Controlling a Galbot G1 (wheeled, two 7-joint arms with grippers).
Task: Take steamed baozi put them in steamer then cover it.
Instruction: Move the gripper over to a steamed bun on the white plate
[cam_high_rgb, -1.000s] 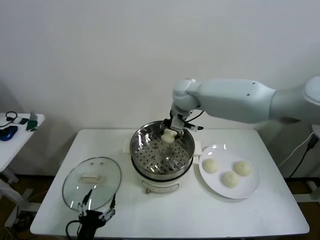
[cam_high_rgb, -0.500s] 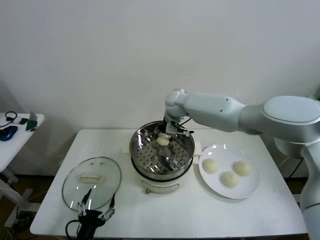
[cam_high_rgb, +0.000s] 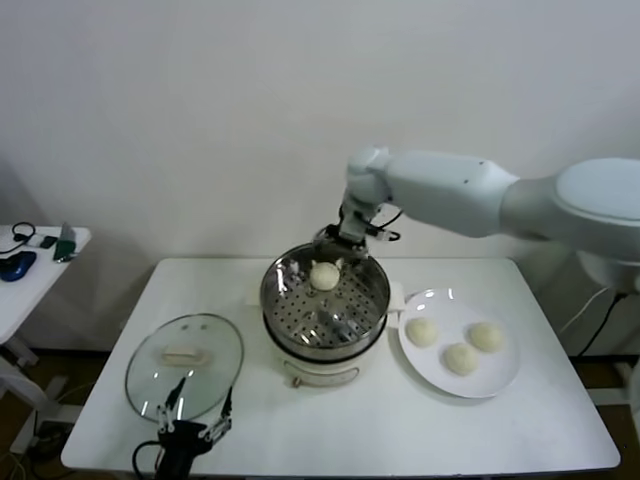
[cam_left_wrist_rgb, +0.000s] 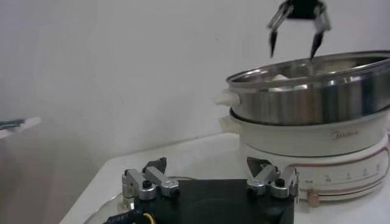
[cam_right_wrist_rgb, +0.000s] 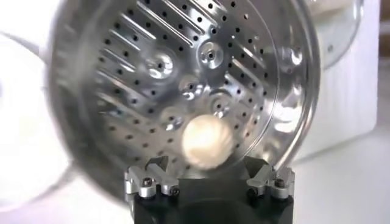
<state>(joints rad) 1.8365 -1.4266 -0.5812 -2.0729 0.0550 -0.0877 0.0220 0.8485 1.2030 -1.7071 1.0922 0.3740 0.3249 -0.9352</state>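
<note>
One baozi (cam_high_rgb: 323, 277) lies on the perforated floor at the back of the steamer (cam_high_rgb: 331, 318), free of any gripper. My right gripper (cam_high_rgb: 346, 238) hovers open and empty just above it, over the back rim. In the right wrist view the baozi (cam_right_wrist_rgb: 206, 142) sits below my gripper (cam_right_wrist_rgb: 209, 175). Three more baozi (cam_high_rgb: 421, 331) (cam_high_rgb: 485, 336) (cam_high_rgb: 460, 358) lie on the white plate (cam_high_rgb: 502, 381). The glass cover (cam_high_rgb: 205, 385) lies flat at the table's left. My left gripper (cam_high_rgb: 192, 408) waits open at its front edge.
The left wrist view shows the steamer (cam_left_wrist_rgb: 317, 103) on its cream base and the right gripper (cam_left_wrist_rgb: 294, 35) above it. A small side table (cam_high_rgb: 30, 262) with loose items stands at the far left. A white wall runs behind.
My right gripper let go of the baozi, which now rests in the back of the steamer. The gripper has lifted up and back from it. The left arm has not moved.
</note>
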